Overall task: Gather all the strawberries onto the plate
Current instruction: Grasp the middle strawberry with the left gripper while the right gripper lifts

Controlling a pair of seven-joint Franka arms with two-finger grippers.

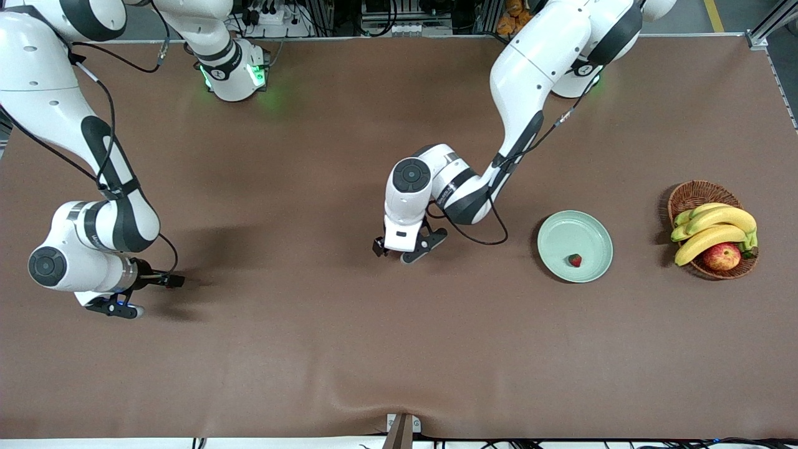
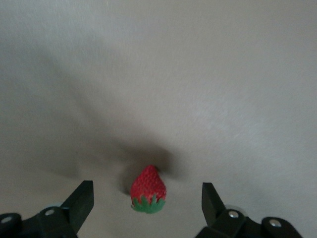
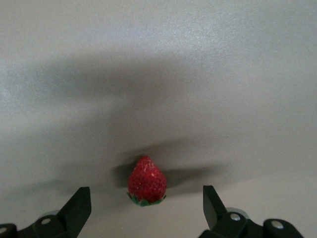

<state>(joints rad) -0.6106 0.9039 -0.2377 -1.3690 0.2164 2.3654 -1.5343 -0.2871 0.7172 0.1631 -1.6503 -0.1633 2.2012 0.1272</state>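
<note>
**Two berries between open fingers, one already on the plate**

Front view: the mint-green plate (image 1: 575,246) lies on the brown table (image 1: 312,349) toward the left arm's end, with one strawberry (image 1: 575,260) resting inside it near the rim closest to the camera. Just past the plate, nearer that end, a wicker basket (image 1: 695,194) holds bananas (image 1: 714,226) and an apple (image 1: 722,256). The left gripper (image 1: 408,248) is low over the middle of the table, well apart from the plate. The right gripper (image 1: 134,298) is low over the right arm's end. Neither berry under them shows here, hidden by the hands.

Left wrist view: a second strawberry (image 2: 148,190) lies on bare cloth between the left gripper's fingers (image 2: 81,201), which stand wide apart and touch nothing. Nothing else lies around the berry.

Right wrist view: a third strawberry (image 3: 146,182) sits on the cloth, green cap toward the camera, between the right gripper's fingers (image 3: 79,204), also spread wide and clear of it
</note>
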